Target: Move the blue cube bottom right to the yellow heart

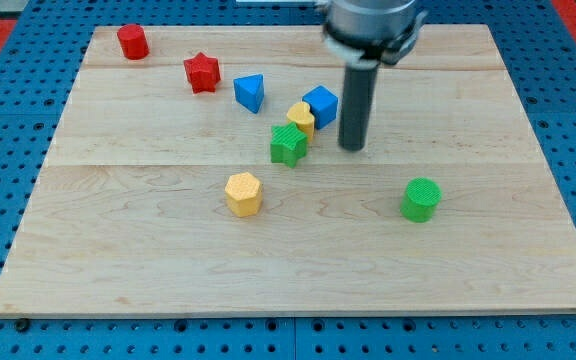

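**Risk: blue cube is packed against the yellow heart, little room to push cleanly**

My tip (353,147) is down on the bench (488,250), just beside the blue cube (321,105), on its lower-right side toward the bench's right edge. The tool is a bare rod: nothing to clench or release, nothing grasped, and I can't tell whether it's touching the cube.

Blue cube sits in the upper middle of the bench, touching or nearly touching the yellow heart (301,119) at the heart's upper right. Green star (288,144) is pressed against the heart's lower left.

Failure modes, as I judge them:
- Cube needs to go round to the heart's lower right; my tip sits about where it should end up, so I must reposition first.
- Any push toward the left edge drives the cube into the heart, and the heart into the green star, so the target moves.
- Off-centre contact spins the cube away.
- Blue triangular block (251,92) is near enough to get clipped on a detour.

No brands, labels or writing legible.
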